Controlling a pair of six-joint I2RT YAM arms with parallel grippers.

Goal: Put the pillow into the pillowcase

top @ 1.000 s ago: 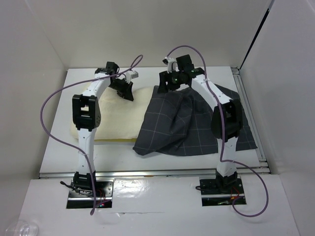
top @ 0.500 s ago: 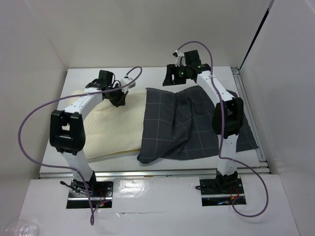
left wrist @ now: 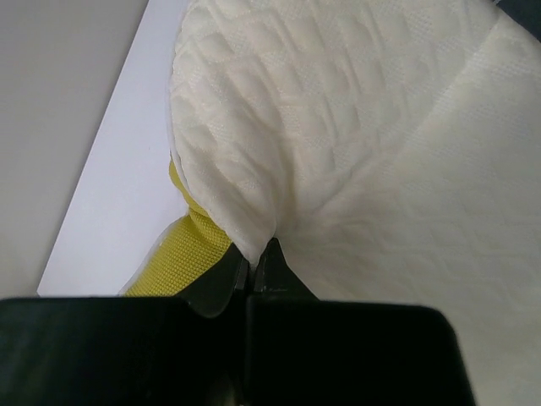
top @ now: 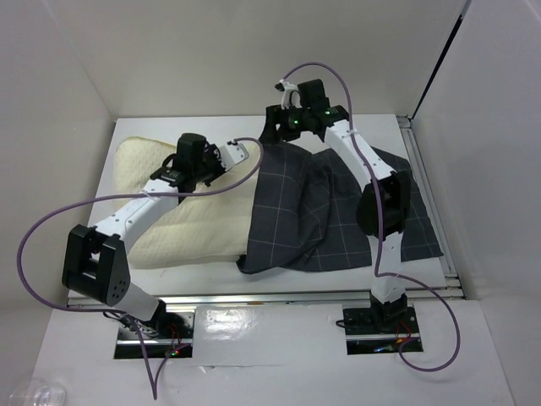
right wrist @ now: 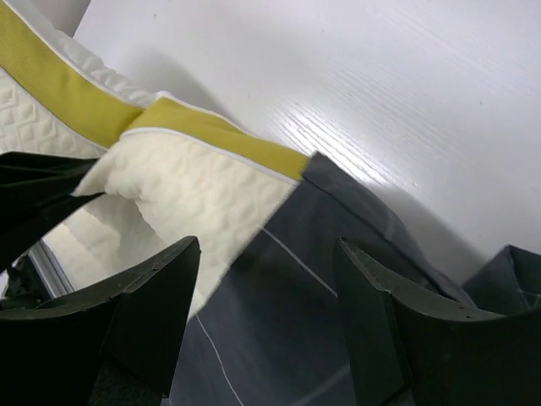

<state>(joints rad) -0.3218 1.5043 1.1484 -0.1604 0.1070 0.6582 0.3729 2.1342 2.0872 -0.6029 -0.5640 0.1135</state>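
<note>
On the table (top: 397,135) the pillow (top: 182,241) fills the left half, its far corner meeting the hem of the pillowcase (top: 313,220) on the right half. The left gripper (left wrist: 254,260) is clenched on that corner. The right gripper (right wrist: 266,249) hangs released above the hem and should pinch only the top layer, lifting it.

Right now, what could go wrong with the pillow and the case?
1. The left gripper pinches only a thin fold of the pillow; it may slip out under a pull.
2. The right gripper is open over the pillowcase, holding nothing, so the pillow might just shove the cloth along.
3. The pillowcase lies rumpled; the pillow's corner could snag.
</note>
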